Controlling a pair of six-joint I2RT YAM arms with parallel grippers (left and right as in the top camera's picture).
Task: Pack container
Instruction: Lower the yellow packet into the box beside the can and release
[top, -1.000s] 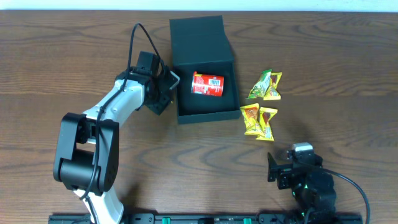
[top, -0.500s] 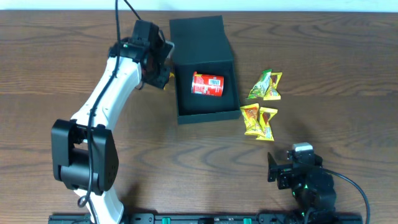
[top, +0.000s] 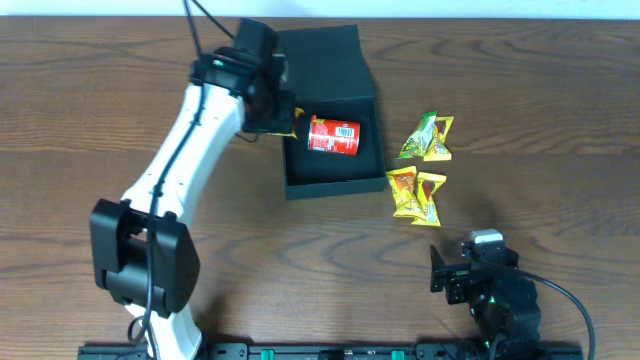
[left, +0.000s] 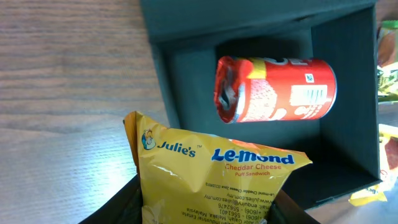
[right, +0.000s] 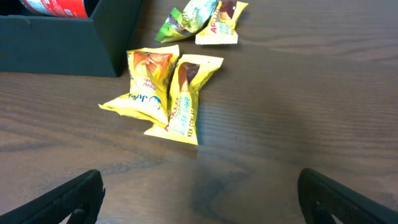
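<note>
"Julie's Le-Mond" on yellow packet (left: 211, 180)

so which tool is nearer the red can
Left. The left tool, holding a yellow packet, hangs just beside the red can; the right tool sits far off, beyond the loose snacks.

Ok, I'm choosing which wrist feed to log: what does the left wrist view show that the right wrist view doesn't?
Left wrist only: the Julie's Le-Mond packet clamped in the left gripper at the container's edge, and the container's floor. Right wrist only: the open right gripper and the four loose snack packets in full. Both: the container, the red can (a sliver in the right view) and the wooden table.
</note>
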